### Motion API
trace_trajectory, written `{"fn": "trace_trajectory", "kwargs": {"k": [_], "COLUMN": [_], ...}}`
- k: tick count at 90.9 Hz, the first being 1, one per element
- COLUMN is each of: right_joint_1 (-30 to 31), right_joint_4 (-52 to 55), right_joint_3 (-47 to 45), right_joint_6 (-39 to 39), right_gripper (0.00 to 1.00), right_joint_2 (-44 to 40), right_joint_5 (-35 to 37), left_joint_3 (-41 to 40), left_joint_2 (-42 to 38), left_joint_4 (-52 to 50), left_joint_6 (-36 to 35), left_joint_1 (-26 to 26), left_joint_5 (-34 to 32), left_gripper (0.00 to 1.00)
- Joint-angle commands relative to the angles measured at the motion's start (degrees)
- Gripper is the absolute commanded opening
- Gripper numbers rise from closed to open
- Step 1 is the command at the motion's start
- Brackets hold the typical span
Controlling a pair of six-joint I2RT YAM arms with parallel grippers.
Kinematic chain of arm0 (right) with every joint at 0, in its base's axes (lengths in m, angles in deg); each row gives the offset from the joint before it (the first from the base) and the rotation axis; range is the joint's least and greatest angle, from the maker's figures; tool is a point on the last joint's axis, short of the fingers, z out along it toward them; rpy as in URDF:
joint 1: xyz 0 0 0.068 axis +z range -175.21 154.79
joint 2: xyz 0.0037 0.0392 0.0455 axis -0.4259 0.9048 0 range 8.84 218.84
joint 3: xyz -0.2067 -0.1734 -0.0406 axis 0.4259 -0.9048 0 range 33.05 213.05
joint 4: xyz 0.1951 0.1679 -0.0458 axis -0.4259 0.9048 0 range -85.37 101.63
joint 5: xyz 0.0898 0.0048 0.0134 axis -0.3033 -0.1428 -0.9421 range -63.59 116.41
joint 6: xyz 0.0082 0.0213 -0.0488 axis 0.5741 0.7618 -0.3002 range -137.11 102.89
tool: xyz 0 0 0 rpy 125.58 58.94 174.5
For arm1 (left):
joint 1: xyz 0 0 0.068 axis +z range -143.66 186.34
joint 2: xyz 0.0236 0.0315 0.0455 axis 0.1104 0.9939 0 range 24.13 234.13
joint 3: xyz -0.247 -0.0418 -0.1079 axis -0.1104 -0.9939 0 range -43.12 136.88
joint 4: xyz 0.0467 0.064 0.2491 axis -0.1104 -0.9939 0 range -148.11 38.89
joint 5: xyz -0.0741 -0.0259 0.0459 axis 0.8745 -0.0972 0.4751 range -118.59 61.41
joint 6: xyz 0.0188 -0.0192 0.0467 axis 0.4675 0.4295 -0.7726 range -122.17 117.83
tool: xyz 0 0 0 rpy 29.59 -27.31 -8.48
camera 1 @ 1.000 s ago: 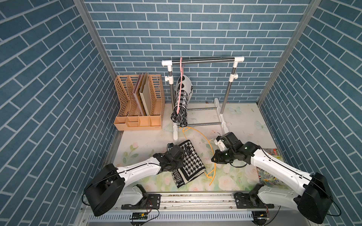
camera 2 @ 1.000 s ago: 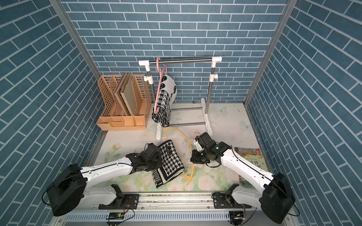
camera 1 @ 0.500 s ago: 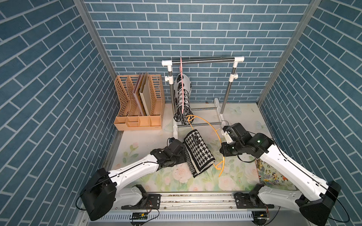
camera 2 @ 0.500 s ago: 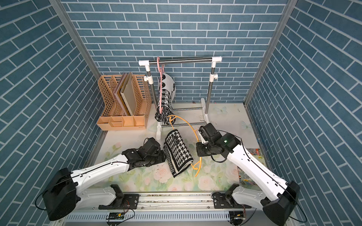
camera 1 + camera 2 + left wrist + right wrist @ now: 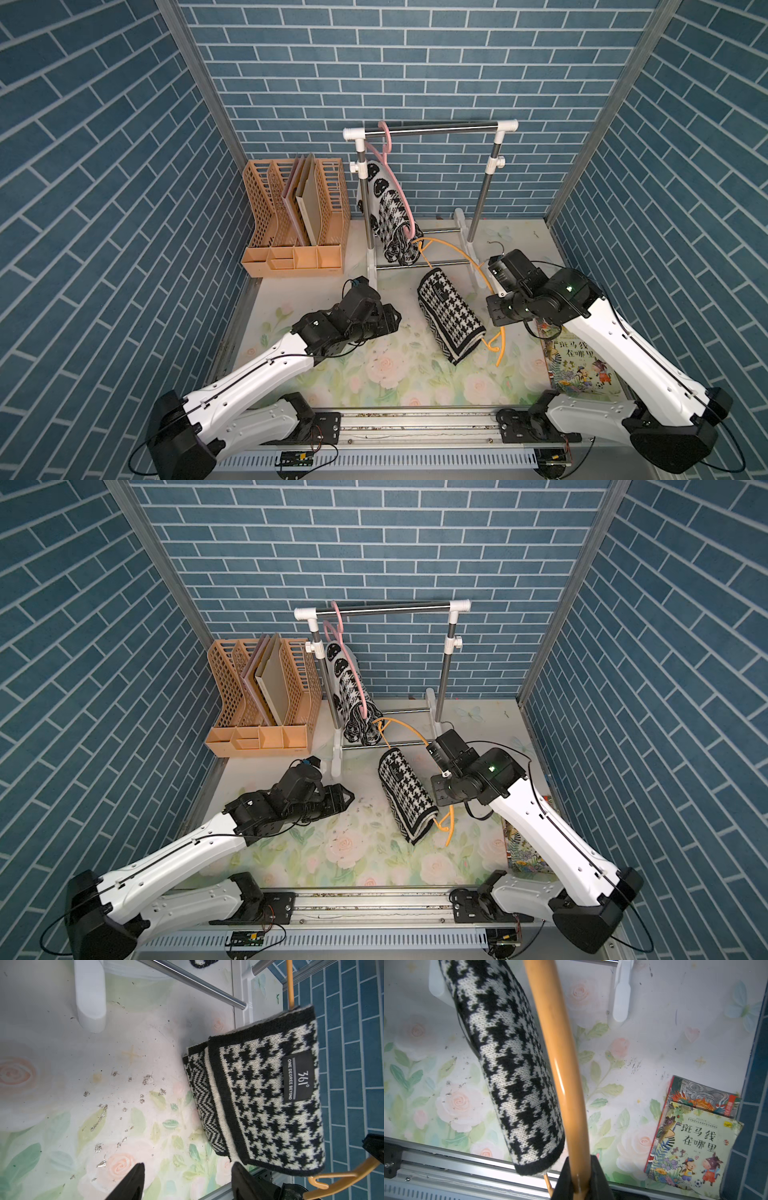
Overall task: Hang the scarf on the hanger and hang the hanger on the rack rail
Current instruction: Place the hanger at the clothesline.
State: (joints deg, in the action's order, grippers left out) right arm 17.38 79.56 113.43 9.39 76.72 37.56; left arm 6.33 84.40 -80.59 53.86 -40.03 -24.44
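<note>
Orange hanger is clamped tightly in your right gripper, lifted over the flowered table. The black-and-white scarf hangs folded over the hanger, between your two arms and in front of the rack. Your left gripper is just beside the scarf without touching it, jaws spread apart, holding nothing.
</note>
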Motion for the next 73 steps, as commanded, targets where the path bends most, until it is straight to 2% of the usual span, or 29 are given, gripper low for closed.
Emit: {"fn": "trace_trajectory", "kwargs": {"k": [1,25,48,73], "right_joint_1": [-0.1,-0.1,-0.1,-0.3], "right_joint_4": [1.7,1.7,1.7,1.8], "right_joint_3": [-0.6,-6.3,-7.6,-0.4], "right_joint_6": [-0.3,-0.5,1.9,5.4], "right_gripper": [0.0,0.0,0.0,0.0], "right_joint_2": [-2.1,-5.2,-5.1,2.0], "right_joint_5": [2.9,4.3,6.2,12.1], "left_joint_3": [1.5,1.1,0.7,3.5], "left_joint_2": [-0.1,0.7,1.5,1.2], "left_joint_4": [-1.9,-1.8,-0.7,0.0], "left_joint_6": [-0.1,-0.2,0.1,0.0], "left_joint_1": [0.2,0.2,0.2,0.2], "left_joint_5": [-0.1,-0.4,-0.3,0.4], "left_gripper": [0.7,0.7,0.71,0.71]}}
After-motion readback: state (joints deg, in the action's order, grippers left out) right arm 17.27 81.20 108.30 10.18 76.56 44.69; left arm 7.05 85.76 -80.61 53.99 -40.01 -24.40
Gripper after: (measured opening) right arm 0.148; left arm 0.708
